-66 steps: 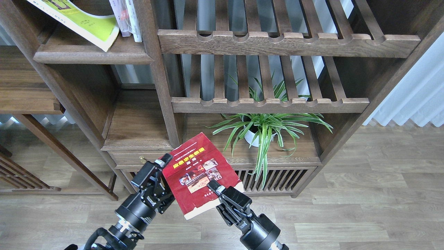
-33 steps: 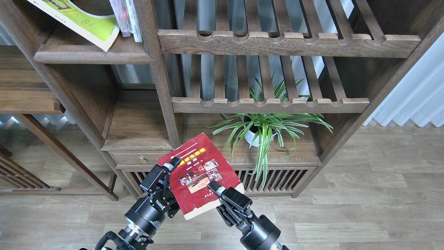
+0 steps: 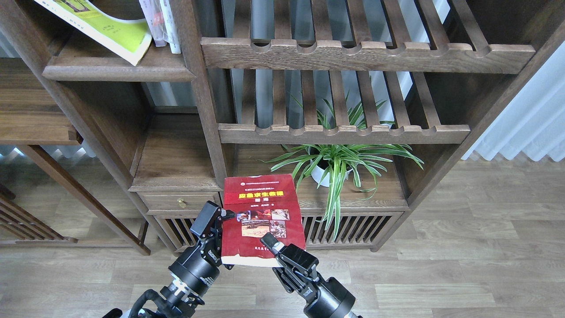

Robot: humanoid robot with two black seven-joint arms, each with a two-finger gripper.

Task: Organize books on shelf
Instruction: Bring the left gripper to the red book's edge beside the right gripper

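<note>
so my right tool (image 3: 270,242) is pinching the bottom edge of the dark red book (image 3: 263,216), one finger lying on the cover just under the little photos, and my left tool (image 3: 219,217) is clamped on the book's left edge about halfway up, a fingertip poking onto the cover. The book is held up in the air between the two, cover facing me, title the right way up, sitting pretty square in front of the low cabinet with the slatted doors (image 3: 348,226). Just right of it, on the cabinet top, there's a spider plant in a white pot (image 3: 337,164), not touching the book. Up in the top left corner is the shelf (image 3: 117,70) with its thick rounded front edge, and the yellow-green book (image 3: 103,28) lies slumped on it, corner hanging over the front. Next to that the pale book (image 3: 154,22) stands upright against the post. Slatted racks (image 3: 366,55) fill the middle
</note>
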